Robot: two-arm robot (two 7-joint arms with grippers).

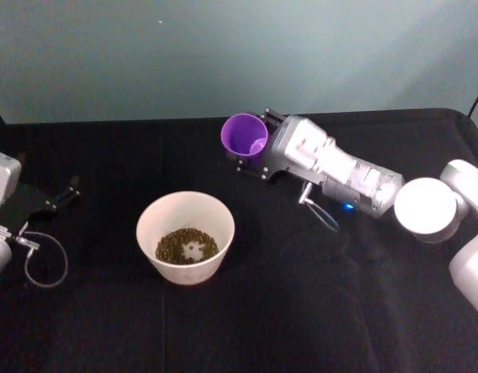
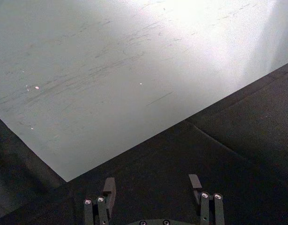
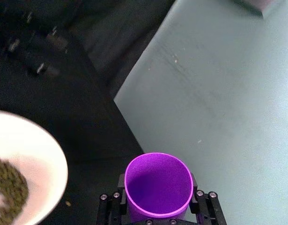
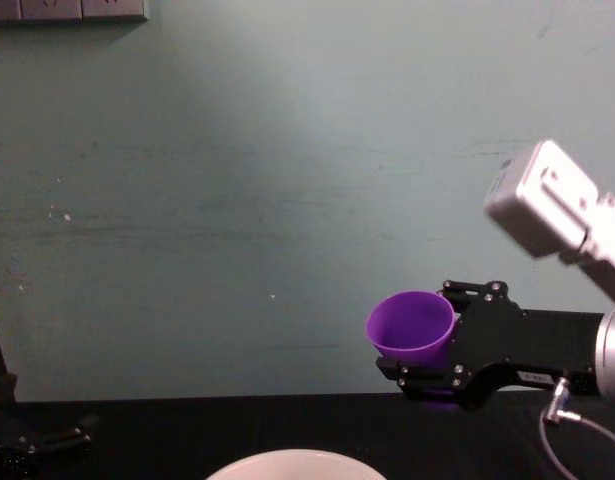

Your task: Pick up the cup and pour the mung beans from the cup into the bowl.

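Cup (image 1: 245,134): bright purple, plain. Bowl (image 1: 162,219): pale pinkish-white. Mung beans (image 1: 176,243): brownish-olive. Worktop (image 1: 316,295): black cloth. Wall (image 1: 223,54): pale teal. Right gripper (image 1: 252,151): black, arm housing white.

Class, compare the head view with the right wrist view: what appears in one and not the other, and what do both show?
Head view alone: the right arm's white body.

Right wrist view: a closer look straight into the cup, where no beans can be seen.

Both: the left gripper parked open, the right gripper holding the purple cup, and the bowl with mung beans in it.
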